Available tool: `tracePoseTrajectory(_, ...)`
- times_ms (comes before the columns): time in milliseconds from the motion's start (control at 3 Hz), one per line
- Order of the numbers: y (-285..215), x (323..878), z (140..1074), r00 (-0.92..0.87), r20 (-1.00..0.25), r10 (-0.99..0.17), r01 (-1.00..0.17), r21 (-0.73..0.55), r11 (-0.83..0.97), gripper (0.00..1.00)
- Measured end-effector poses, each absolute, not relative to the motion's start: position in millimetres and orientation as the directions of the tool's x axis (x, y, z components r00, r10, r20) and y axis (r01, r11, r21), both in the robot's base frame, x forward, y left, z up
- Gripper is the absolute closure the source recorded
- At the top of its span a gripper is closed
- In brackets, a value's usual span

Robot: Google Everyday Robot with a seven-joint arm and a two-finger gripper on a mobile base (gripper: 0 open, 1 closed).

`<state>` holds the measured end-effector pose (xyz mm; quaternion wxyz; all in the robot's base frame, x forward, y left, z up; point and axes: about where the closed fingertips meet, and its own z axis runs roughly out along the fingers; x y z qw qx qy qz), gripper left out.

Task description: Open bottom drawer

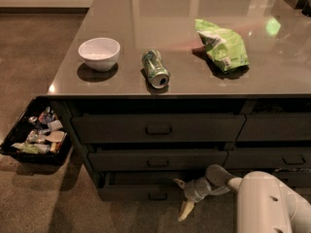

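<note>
Hovering low at the foot of the cabinet, the gripper [180,200] is seen just right of the bottom drawer [131,193] and level with it. Its two fingers [185,210] are spread apart, one up and one down, and nothing is held between them. The upper finger is near the drawer's right end; contact cannot be told. The white arm [269,203] is seen coming in from the lower right corner.

The bottom drawer is the lowest, slimmest front of the wide stack, under the middle drawer [158,159] and top drawer [158,128]. Its small handle [157,196] is placed at centre, left of the gripper. A dark gap is shown above its front edge.

A second stack of drawers [274,127] is cut off at the right.

On the counter [146,13], a white bowl [99,53] is placed at left, a green can [155,69] is laid on its side in the middle, and a green bag [222,45] is set at right, all apart.

A black bin [19,152] of mixed items is seen left of the cabinet.
</note>
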<state>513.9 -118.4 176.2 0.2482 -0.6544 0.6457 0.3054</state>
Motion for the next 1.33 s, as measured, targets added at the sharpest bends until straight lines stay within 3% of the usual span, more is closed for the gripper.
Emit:
tracePoseTrajectory(333,-131,480,185,-0.073,-0.718,-0.692,-0.992,0.126,-0.026,0.00)
tracePoseTrajectory(667,-163,402,219,-0.165,-0.681,-0.713,-0.972,0.236,-0.001,0.00)
tracePoseTrajectory(1333,-153,404,207,-0.165,-0.689,-0.706,-0.964,0.262,-0.031,0.00)
